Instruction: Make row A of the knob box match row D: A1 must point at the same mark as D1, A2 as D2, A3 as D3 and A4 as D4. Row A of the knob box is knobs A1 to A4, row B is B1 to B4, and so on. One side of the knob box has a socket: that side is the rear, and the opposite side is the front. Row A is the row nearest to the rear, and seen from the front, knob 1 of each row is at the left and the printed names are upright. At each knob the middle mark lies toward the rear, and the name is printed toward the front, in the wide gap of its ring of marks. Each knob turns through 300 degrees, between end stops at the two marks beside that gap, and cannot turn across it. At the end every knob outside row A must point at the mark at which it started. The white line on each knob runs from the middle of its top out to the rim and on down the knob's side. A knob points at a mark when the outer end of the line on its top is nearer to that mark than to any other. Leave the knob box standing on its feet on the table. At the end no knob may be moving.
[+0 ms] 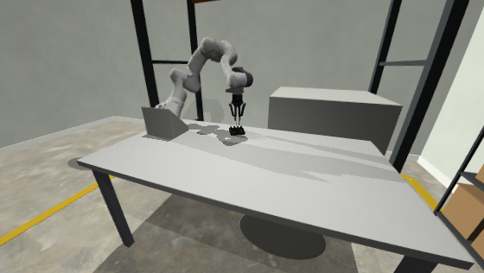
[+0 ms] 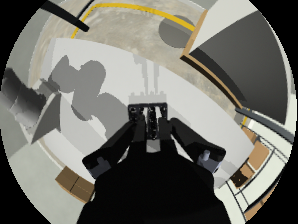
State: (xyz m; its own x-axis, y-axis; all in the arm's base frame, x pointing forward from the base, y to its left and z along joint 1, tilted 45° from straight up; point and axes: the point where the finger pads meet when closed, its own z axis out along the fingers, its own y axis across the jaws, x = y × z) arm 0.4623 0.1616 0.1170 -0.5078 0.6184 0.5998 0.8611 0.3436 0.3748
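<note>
The knob box [image 1: 235, 133] [image 2: 148, 106] is a small dark box standing on the grey table [image 1: 268, 181] at the far side, near the arm's base. It is too small to read its knobs or marks. My gripper [image 1: 237, 123] [image 2: 151, 112] points straight down right over the box, its fingertips just above the knob tops. The fingers stand close together and I see nothing held between them. In the wrist view the fingers hide most of the box; only its far edge and a strip of its top with knobs between the fingers show.
A grey wedge-shaped stand [image 1: 162, 123] sits on the table left of the box. A large grey block [image 1: 333, 114] stands behind the table on the right. Black frame posts [image 1: 425, 86] and a shelf with cardboard boxes [image 1: 464, 207] are at the right.
</note>
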